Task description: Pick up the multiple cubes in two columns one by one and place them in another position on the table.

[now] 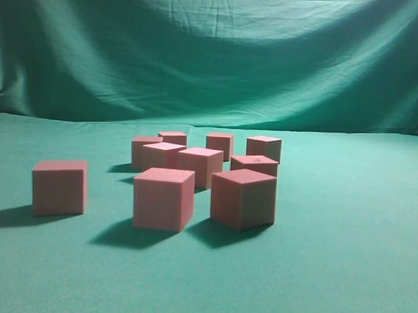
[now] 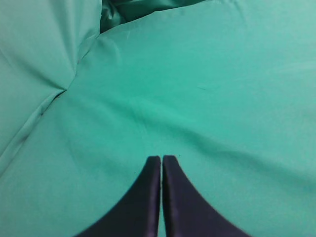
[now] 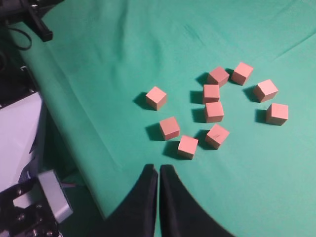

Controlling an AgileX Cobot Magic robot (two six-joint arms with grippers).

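Cubes (image 3: 214, 111) (ten) on table (image 3: 148, 44)

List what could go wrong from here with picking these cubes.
1. The middle cubes sit close together, some nearly touching, so fingers lowered between them may knock a neighbour.
2. Several cubes lie turned at different angles, like the one near the front, so a gripper not aligned may twist or push it.
3. The cloth is wrinkled; cubes set on a fold could tilt.

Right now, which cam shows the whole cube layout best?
Right wrist view: it looks down on the cubes, all ten countable on the table. The exterior view sees them at object height, front ones hiding rear ones. Left wrist view shows only cloth, no cubes.
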